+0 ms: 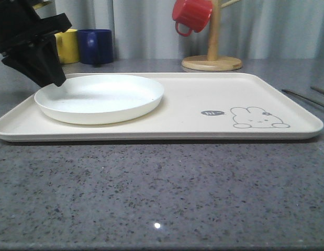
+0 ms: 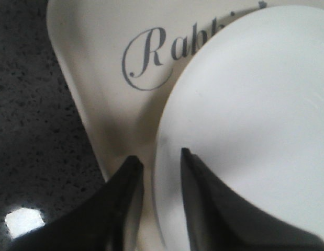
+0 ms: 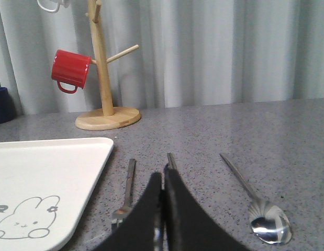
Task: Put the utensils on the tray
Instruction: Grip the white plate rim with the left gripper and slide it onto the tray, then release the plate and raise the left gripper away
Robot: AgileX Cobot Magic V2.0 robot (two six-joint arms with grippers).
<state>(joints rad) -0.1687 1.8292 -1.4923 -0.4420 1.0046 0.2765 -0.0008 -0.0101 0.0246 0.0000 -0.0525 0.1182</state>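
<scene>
Grey desk (image 1: pixel 162 198) carried my tray (image 1: pixel 203 125); my left tool (image 2: pixel 160 167) straddled the plate (image 1: pixel 99 97) rim, slightly parted; right tool (image 3: pixel 163 180) closed, hiding chopsticks (image 3: pixel 171 159).

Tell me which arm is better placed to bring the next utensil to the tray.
The right: its gripper sits among the fork, chopsticks and spoon beside the tray. The left gripper is at the plate.

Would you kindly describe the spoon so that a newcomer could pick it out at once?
Start at the cream tray with the rabbit drawing and look at the grey counter beside its rabbit end, where three metal utensils lie side by side. The spoon is the one farthest from the tray, beyond the fork and chopsticks. It alone ends in a shiny rounded bowl.
</scene>
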